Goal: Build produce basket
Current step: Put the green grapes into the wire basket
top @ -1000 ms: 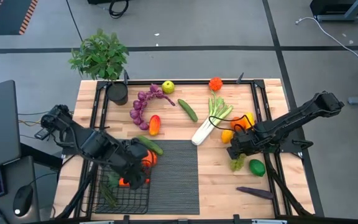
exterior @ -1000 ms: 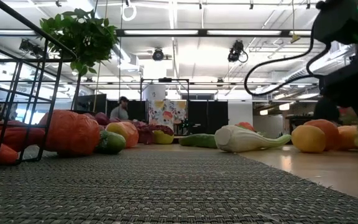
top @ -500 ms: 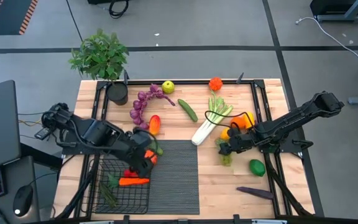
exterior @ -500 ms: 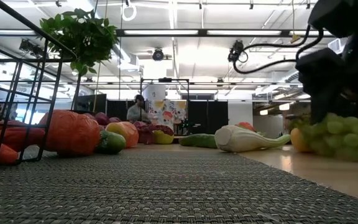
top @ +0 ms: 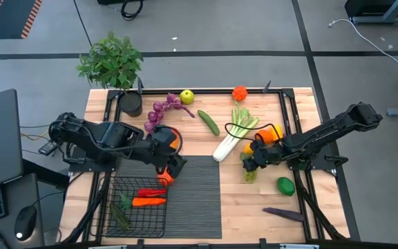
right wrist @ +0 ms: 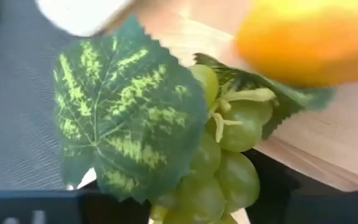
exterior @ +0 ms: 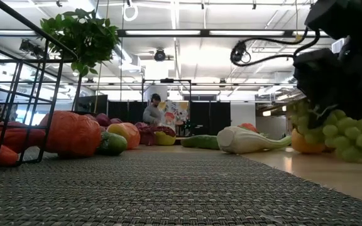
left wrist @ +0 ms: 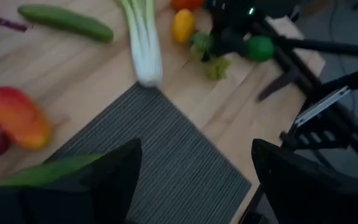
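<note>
The black wire basket [top: 109, 207] stands at the table's near left. It holds a red pepper [top: 150, 192], an orange carrot [top: 148, 202] and a green piece [top: 122, 205]. My left gripper [top: 173, 168] [left wrist: 194, 180] is open and empty. It hovers past the basket's far right corner, over an orange-red fruit [top: 165, 177] and a cucumber [top: 168, 161] at the ribbed mat's far left corner. My right gripper [top: 249, 164] [right wrist: 185, 208] is shut on the green grapes [top: 249, 174] [exterior: 341, 133], right of the mat. My right gripper holds the green grape bunch by its top, near the leaf [right wrist: 129, 112]. The fingers come from above. The place of contact is hidden at the wrist view's bottom edge. The bunch [exterior: 344, 135] hangs below the gripper, its lower part still on the table.
The ribbed mat [top: 195, 200] lies right of the basket. The far half holds purple grapes [top: 159, 114], a yellow-green fruit [top: 186, 97], a cucumber [top: 209, 122], a leek [top: 233, 133] and a potted plant [top: 112, 62]. A green fruit [top: 285, 185] and an eggplant [top: 284, 214] lie near right.
My left gripper has risen out of the basket and gone toward the far right, to the mat's far left corner; a red pepper and a carrot now show lying in the basket. My right gripper has moved the green grapes slightly left along the table.
</note>
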Robot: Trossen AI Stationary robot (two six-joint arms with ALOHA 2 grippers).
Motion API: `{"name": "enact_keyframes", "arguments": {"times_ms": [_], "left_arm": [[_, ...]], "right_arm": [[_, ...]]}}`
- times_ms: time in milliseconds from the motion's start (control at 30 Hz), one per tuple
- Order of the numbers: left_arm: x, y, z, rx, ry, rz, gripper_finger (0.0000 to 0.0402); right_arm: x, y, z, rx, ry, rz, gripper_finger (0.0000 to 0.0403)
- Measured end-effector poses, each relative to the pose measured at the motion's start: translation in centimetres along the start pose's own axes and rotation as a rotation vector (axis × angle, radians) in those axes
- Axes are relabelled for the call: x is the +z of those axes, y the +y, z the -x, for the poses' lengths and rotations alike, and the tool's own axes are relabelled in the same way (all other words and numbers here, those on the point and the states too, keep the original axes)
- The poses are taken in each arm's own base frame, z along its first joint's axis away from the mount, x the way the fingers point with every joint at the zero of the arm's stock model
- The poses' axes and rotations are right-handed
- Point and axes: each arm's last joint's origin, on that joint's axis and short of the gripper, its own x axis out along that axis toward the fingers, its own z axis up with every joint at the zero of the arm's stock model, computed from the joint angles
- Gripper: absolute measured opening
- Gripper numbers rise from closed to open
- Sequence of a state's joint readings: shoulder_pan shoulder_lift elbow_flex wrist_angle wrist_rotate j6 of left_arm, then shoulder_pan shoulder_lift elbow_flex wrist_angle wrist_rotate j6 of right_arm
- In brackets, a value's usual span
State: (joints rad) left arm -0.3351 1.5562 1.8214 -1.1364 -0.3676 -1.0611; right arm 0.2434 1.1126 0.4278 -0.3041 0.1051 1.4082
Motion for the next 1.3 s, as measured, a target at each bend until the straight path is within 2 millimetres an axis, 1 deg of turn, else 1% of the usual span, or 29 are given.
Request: {"name": "enact_keyframes", "arguments": {"times_ms": [100, 233, 400, 500, 600, 700, 800, 867, 967, 1033, 1133, 1167, 1233, 1300], "left_arm": [[1.0, 0.1, -0.2, -0.004, -0.067, 0.032, 0.0309], [2.2, 0.4, -0.5, 0.016, -0.171, 0.139, 0.0309], [3.6, 0.8, -0.8, 0.026, -0.268, 0.25, 0.0309], [4.3, 0.9, -1.0, 0.013, -0.307, 0.308, 0.0309], [4.8, 0.6, -1.6, -0.017, -0.323, 0.336, 0.0309], [5.1, -0.2, -2.2, -0.085, -0.317, 0.329, 0.0309], [4.9, -1.1, -3.0, -0.135, -0.299, 0.285, 0.0309], [4.3, -1.4, -3.5, -0.12, -0.278, 0.247, 0.0309], [4.0, -2.0, -4.1, -0.134, -0.278, 0.23, 0.0309], [3.9, -2.5, -4.8, -0.145, -0.284, 0.232, 0.0309], [3.7, -2.8, -5.8, -0.135, -0.281, 0.205, 0.0309], [3.8, -3.1, -6.0, -0.156, -0.295, 0.213, 0.0309], [3.7, -3.0, -6.4, -0.14, -0.287, 0.206, 0.0309], [4.0, -3.3, -7.0, -0.163, -0.303, 0.229, 0.0309]], "right_arm": [[0.3, 1.1, 0.0, 0.116, -0.005, 0.019, 0.0169], [0.9, 3.2, 0.5, 0.342, -0.054, -0.005, 0.0165], [2.0, 5.9, 2.2, 0.66, -0.191, -0.015, 0.0165], [2.6, 6.6, 2.9, 0.764, -0.253, -0.012, 0.0165], [2.9, 6.9, 3.3, 0.819, -0.277, -0.02, 0.0165], [3.1, 7.2, 3.6, 0.851, -0.31, -0.044, 0.0165], [3.4, 7.4, 4.1, 0.889, -0.389, -0.086, 0.0165], [3.7, 7.6, 4.5, 0.916, -0.453, -0.12, 0.0165], [4.1, 7.6, 4.9, 0.935, -0.536, -0.153, 0.0165], [4.3, 7.7, 5.1, 0.938, -0.577, -0.156, 0.0165], [4.5, 7.7, 5.2, 0.937, -0.595, -0.151, 0.0165], [4.5, 7.7, 5.2, 0.938, -0.592, -0.148, 0.0165], [4.5, 7.9, 5.3, 0.949, -0.576, -0.135, 0.0165], [4.5, 8.1, 5.5, 0.967, -0.565, -0.116, 0.0165]]}}
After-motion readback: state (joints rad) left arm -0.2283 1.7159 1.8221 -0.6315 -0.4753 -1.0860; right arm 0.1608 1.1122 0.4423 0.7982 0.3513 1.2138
